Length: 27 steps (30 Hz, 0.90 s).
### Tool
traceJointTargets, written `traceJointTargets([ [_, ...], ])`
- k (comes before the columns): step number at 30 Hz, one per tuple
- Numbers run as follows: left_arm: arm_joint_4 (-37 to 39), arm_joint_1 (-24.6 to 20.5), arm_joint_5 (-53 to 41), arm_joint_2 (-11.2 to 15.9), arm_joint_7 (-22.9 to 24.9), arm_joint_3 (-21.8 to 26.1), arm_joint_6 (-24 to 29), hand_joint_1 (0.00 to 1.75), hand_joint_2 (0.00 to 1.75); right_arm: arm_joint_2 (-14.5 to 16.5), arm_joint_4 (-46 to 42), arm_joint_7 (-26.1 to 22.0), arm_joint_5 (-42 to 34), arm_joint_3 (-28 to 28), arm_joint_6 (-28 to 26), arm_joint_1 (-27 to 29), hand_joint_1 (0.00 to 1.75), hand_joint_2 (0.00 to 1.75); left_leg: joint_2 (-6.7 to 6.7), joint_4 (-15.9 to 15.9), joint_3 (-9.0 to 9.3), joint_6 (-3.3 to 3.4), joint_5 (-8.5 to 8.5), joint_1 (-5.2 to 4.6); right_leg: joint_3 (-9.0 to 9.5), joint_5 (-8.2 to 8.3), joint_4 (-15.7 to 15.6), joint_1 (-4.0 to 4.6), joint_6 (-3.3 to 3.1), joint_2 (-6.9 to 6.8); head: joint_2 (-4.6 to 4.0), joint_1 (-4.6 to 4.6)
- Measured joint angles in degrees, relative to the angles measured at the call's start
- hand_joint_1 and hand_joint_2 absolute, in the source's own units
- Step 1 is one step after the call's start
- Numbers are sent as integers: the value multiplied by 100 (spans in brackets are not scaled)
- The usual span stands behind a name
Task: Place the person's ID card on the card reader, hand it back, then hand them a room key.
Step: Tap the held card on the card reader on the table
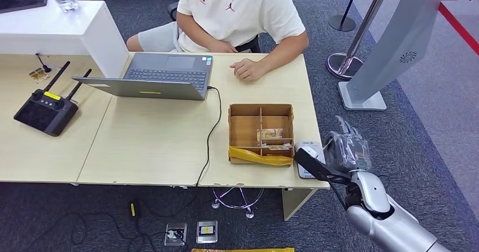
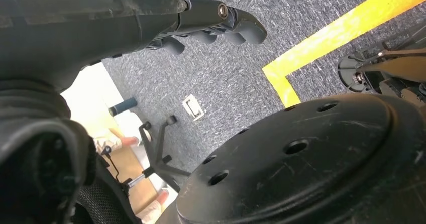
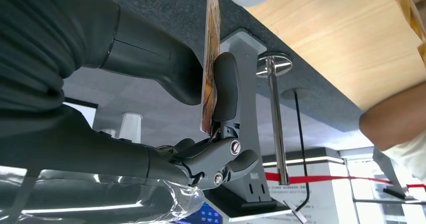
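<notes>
Fingers [image 3: 226, 83] of the right hand [image 1: 345, 150] pinch a card [image 3: 211, 58] between thumb and one dark finger, seen edge-on in the right wrist view. From the head view the card [image 1: 312, 164] is a thin pale edge at the hand, just right of the white card reader [image 1: 308, 150]; contact cannot be confirmed.

Left hand [image 2: 211, 23] hangs low over the carpet, fingers open, nothing in them.

Judged step: laying the card on the reader. To do it well, the hand should roll so the card's face turns flat to the reader top, then lower until it lies flush, releasing only once it is supported.

Card's visible edge runs from the hand diagonally toward the reader. Its face looks tilted, not level.

Person's hand [image 1: 247, 69] rests on the table [image 1: 152, 144], well apart from the reader.
</notes>
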Motion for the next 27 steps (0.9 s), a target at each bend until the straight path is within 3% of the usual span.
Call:
traceJointTargets([
  [27,0,-4,-38,-1,-1,0,0,0,0,395,354,-223,-75,110,197,194,175,175,1,0,2,0,0,0,0,0,0,0,0,1,0,0],
])
